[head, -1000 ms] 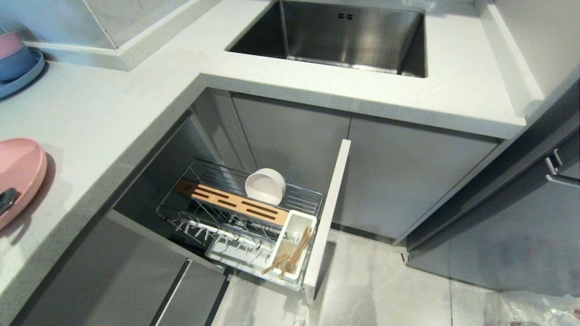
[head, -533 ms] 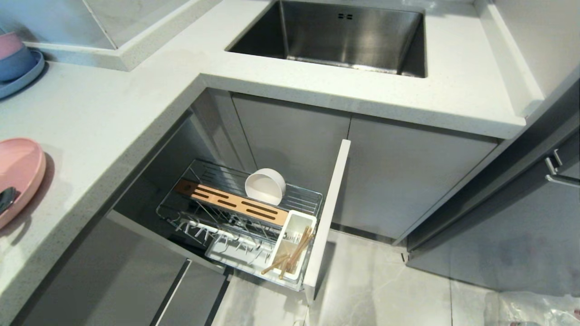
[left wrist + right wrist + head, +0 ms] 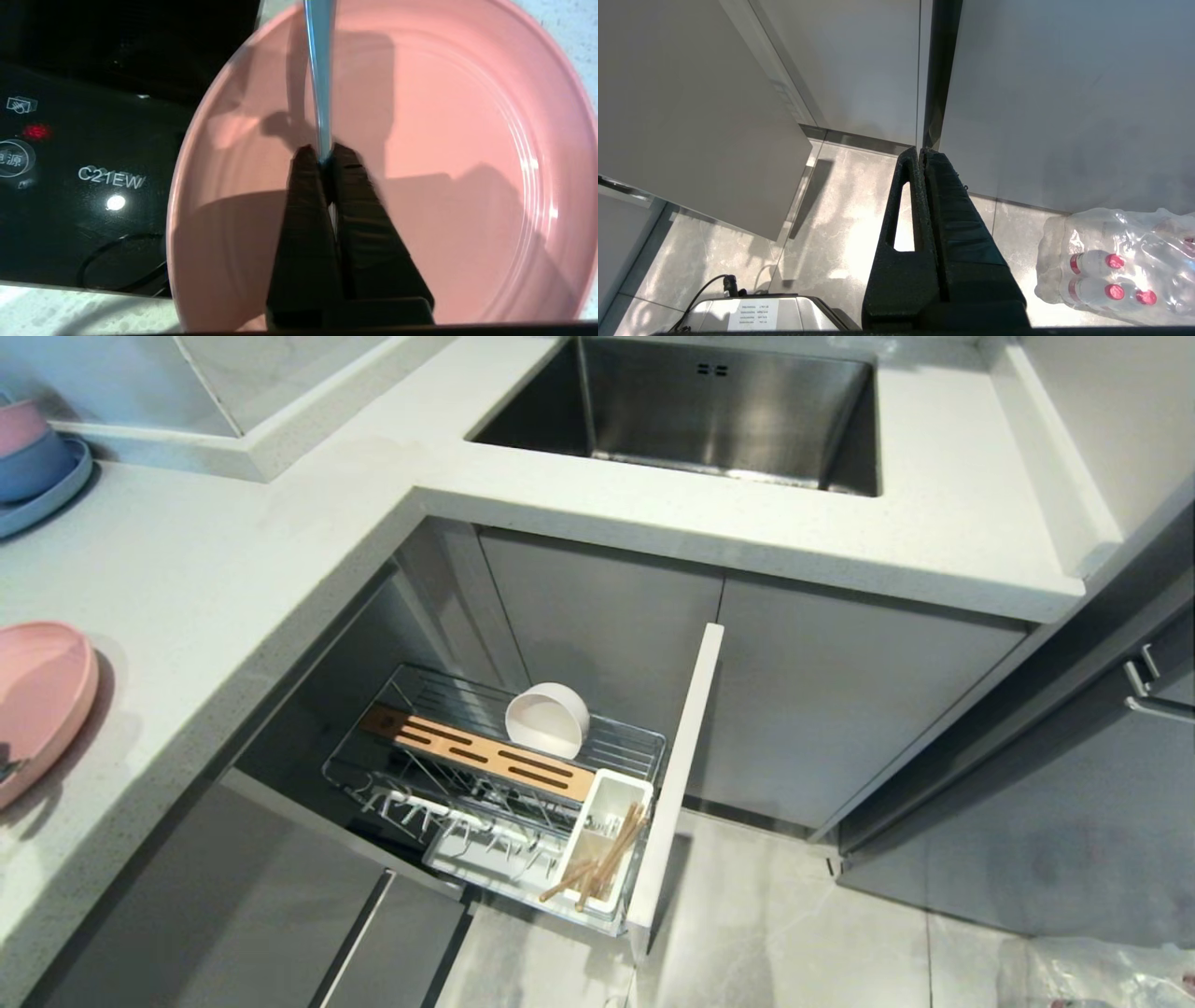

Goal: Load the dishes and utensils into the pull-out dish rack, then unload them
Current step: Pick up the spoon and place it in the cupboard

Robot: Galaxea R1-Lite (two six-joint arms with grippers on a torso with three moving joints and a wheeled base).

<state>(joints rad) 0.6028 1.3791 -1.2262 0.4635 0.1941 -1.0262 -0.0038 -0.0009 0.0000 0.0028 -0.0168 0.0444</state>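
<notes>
Now my left claw (image 3: 325, 156) is pinching the slim silver spoon handle (image 3: 320, 74) between its tips — the flat salmon-pink round plate (image 3: 467, 154) lies right beneath it. My right claw (image 3: 920, 154) hangs pressed together, empty, over the floor.

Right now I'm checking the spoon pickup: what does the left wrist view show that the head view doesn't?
Only the left wrist view shows the left gripper shut on the spoon's handle, and a black induction hob beside the plate. Only the head view shows the pull-out dish rack holding the white bowl and chopsticks, plus the sink. Both show the pink plate.
</notes>
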